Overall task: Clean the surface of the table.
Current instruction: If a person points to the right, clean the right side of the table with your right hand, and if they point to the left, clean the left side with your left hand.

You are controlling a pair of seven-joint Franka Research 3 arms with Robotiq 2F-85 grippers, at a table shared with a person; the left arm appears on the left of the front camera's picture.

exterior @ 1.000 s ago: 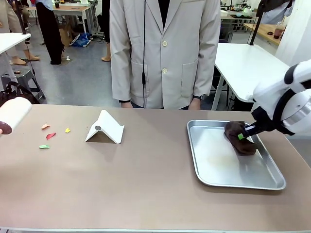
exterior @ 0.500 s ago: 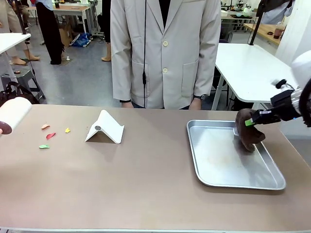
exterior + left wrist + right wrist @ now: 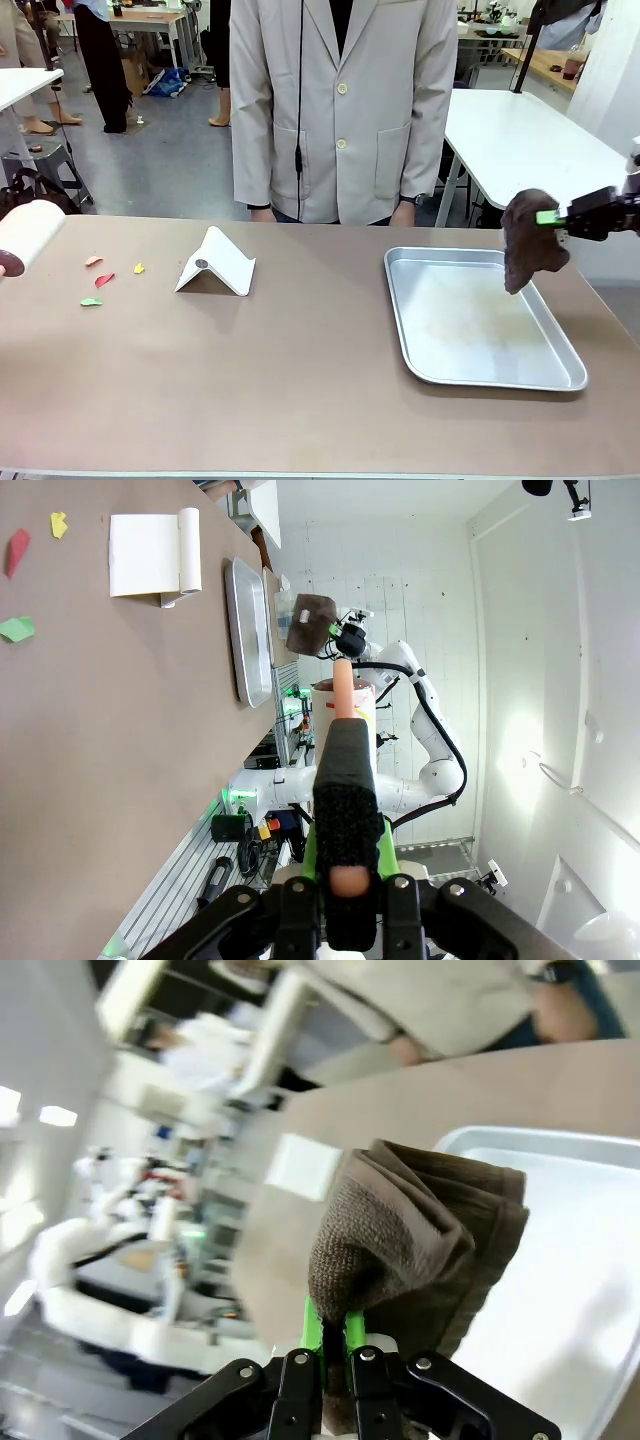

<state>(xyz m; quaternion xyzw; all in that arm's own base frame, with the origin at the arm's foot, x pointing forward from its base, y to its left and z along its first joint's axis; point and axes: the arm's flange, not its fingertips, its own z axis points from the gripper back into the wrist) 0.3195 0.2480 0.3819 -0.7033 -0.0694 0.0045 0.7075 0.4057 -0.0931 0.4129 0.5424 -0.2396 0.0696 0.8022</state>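
Front view: the right tool [image 3: 552,217] is at the right edge of frame, raised over the far right part of the silver tray [image 3: 400,310]. Its jaws are clamped on a fold of the brown cloth [image 3: 530,245]. The cloth hangs bunched below the pads, and its lower end looks clear of the tray floor. The table [image 3: 300,390] spans the frame with a taupe top. The tray stands on its right half, a white folded card [image 3: 215,262] sits left of centre, and a few coloured scraps [image 3: 100,280] lie near the left end. A person in a pale jacket [image 3: 340,110] stands at the far side.

Right wrist view: the green pads are pressed onto a thick fold, and the rest of the cloth [image 3: 420,1240] bulges above them. The grip looks deep, not on a corner.

Left wrist view: the left tool [image 3: 345,780] is closed on the pink handle of a roller [image 3: 345,695], with the white roll at the far end, apart from the table top.

Step judged: lifting the cloth out of the tray and carrying it off to the right. No wiping appears to be done yet.

To do it well:
- Keep the clamp firm and clear the tray rim before moving sideways.
- For any later wiping of the table, lower until the hanging bulk flattens on the top, so cloth rather than pads meets the surface.
- Begin any such wiping on the open stretch between tray and card, and steer round the card.
- A hard stroke through the scraps could flick them off the edge, so the roller may suit them better.
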